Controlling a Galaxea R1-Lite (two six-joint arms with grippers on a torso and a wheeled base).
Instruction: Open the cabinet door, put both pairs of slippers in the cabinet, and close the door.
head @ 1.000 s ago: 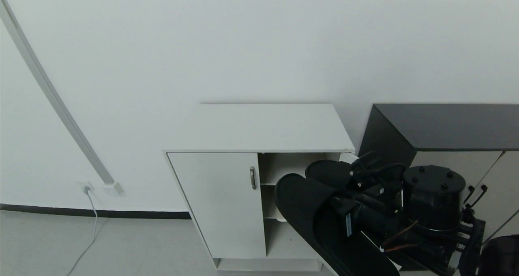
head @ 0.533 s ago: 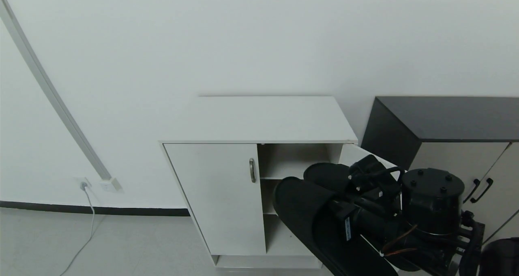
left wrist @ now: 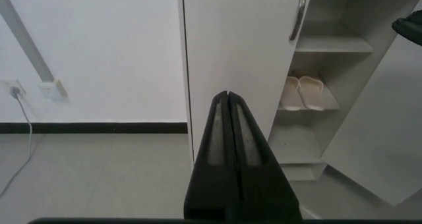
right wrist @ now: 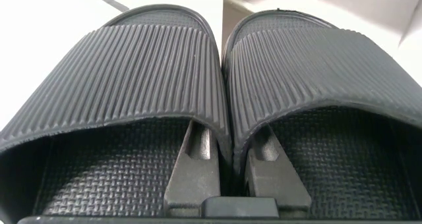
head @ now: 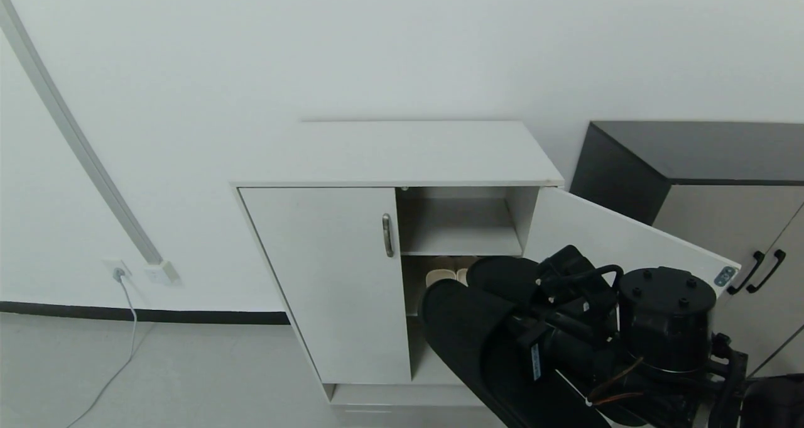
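I have my right pincer clamped on the black slippers by their touching inner walls so both carry as one, with the open cabinet just ahead, the beige pair already shelved inside, and my left pincer closed on nothing.

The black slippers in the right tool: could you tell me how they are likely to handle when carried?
The black slippers look like moulded foam, so probably light and slightly bendy. Their ribbed straps and textured footbeds suggest little slipping. Pinched by their inner walls in the right tool, they may sag or swing.
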